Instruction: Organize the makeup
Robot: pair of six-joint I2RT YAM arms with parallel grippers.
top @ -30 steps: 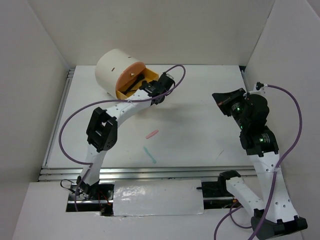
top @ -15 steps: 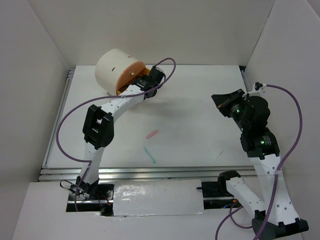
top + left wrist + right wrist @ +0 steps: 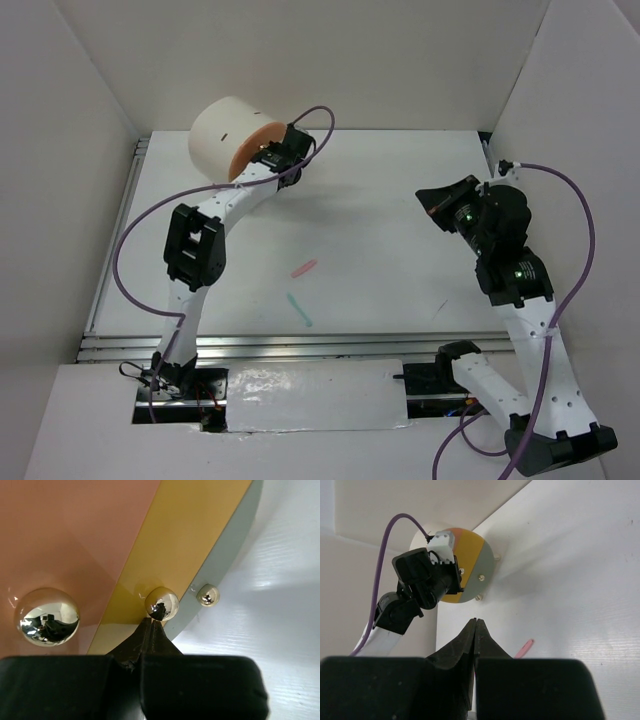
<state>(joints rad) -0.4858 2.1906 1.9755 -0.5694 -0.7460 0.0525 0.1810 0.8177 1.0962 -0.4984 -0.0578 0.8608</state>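
Overhead and both wrist views share the box (image 3: 225,135).

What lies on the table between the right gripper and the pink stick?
Nothing: the top view shows only bare white table between the right gripper and the pink stick.

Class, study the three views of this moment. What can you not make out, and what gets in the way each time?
1. Every view: the cream box hides its contents behind wall and shut front.
2. Top view: the left gripper mostly covers that front.
3. Right wrist view: the right gripper hides the pink stick at its lower end.
4. Both wrist views: the teal stick lies outside them.
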